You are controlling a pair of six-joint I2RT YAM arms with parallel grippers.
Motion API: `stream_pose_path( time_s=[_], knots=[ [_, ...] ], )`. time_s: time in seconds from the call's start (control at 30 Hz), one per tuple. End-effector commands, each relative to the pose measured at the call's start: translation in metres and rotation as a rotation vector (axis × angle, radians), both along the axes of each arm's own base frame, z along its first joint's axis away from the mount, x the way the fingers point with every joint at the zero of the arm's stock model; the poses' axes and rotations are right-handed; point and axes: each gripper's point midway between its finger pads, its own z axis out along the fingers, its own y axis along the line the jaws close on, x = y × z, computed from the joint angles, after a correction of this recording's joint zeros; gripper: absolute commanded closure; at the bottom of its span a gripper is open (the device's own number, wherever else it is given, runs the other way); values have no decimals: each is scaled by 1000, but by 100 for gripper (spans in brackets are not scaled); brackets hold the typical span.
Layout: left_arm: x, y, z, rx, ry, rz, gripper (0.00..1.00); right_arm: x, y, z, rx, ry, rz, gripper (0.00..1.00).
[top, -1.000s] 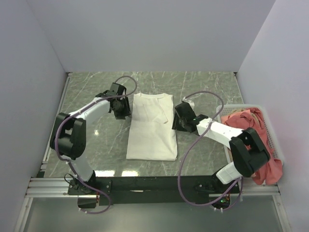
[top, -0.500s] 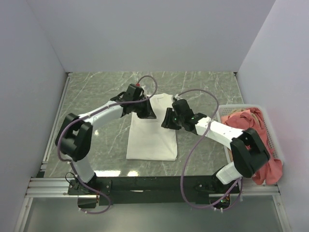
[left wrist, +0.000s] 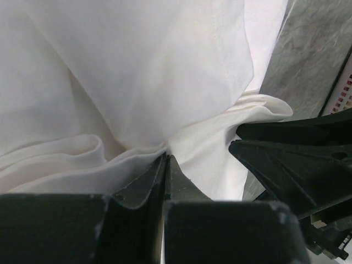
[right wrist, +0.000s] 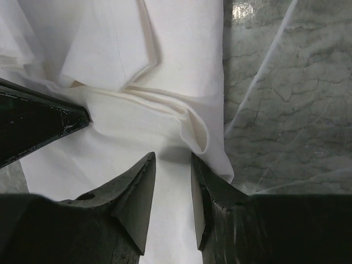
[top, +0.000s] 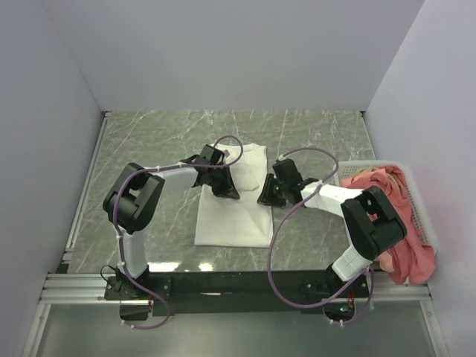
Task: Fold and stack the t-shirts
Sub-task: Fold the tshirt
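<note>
Marble tabletop (top: 149,141): left fingers (left wrist: 137,198) pinch white t-shirt (top: 230,219); right fingers (right wrist: 135,203) parted over its right edge.

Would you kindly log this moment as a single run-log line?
left gripper: shut on white shirt | right gripper: open over white shirt | pink shirt: in basket

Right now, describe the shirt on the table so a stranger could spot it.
On the green marble table, look left of the white slatted basket. A folded t-shirt lies there as a long rectangle. It is white, unlike the salmon-pink cloth heaped in the basket.
</note>
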Motion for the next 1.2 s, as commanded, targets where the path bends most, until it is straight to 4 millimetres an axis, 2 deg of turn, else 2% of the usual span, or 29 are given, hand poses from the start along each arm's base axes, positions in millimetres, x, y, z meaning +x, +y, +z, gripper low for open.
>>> stream_pose_path(
  time_s=[0.0,0.23,0.43,0.53,0.57,0.63,0.67,0.73,0.77,0.8,0.83,0.9,0.97,1.0,1.03,1.07,1.17],
  knots=[
    [5,6,-12,42,-7,32,94,2,-8,-6,-1,4,-22,60],
    [11,7,-9,42,-12,33,89,1,-25,-12,-14,30,-45,60],
    [30,7,25,12,-107,28,78,3,-31,2,-5,7,-52,58],
    [36,9,39,7,-137,25,73,1,-29,16,27,-13,-44,56],
    [38,10,50,-2,-163,31,70,0,-27,25,44,-31,-42,55],
    [39,15,59,-3,-186,42,61,-5,-29,31,51,-39,-46,55],
    [39,17,72,-10,-214,49,58,-7,-29,41,66,-64,-45,54],
    [36,27,74,23,-221,74,54,-17,-31,43,84,-54,-50,54],
    [34,31,84,25,-237,86,54,-20,-30,52,106,-74,-47,54],
    [33,37,85,44,-239,111,54,-31,-28,51,129,-56,-30,54],
    [22,44,87,51,-234,119,54,-36,-26,58,155,-71,-25,54],
    [11,51,88,48,-216,158,54,-54,-25,54,156,-53,-1,55],
    [-13,60,87,24,-202,169,54,-67,-25,62,170,-68,21,55],
    [-22,62,85,19,-182,180,54,-77,-21,61,176,-58,45,55],
    [-38,69,71,38,-144,181,55,-82,-17,69,194,-76,60,55],
    [-45,70,78,16,-163,177,56,-88,-14,70,197,-73,76,55],
    [-74,69,72,-12,-157,149,57,-105,9,79,214,-73,145,55]
  ],
)
